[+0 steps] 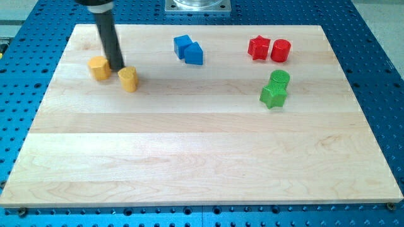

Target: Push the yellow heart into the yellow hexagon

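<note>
The heart [128, 79] sits right of the hexagon [98, 68], your tip [117, 67] between them. Push now and you'll separate them. There's no pincer here, just the rod.

Two yellow blocks, a hexagon [98, 67] and a heart [128, 79]; two blue blocks [189, 49]; two red [269, 48]; two green [275, 88]; pale wood-grain surface [202, 151]; dark rod [108, 34].

my tip [118, 67] wedged between yellow hexagon [99, 68] and yellow heart [128, 79], blocking the gap
</note>
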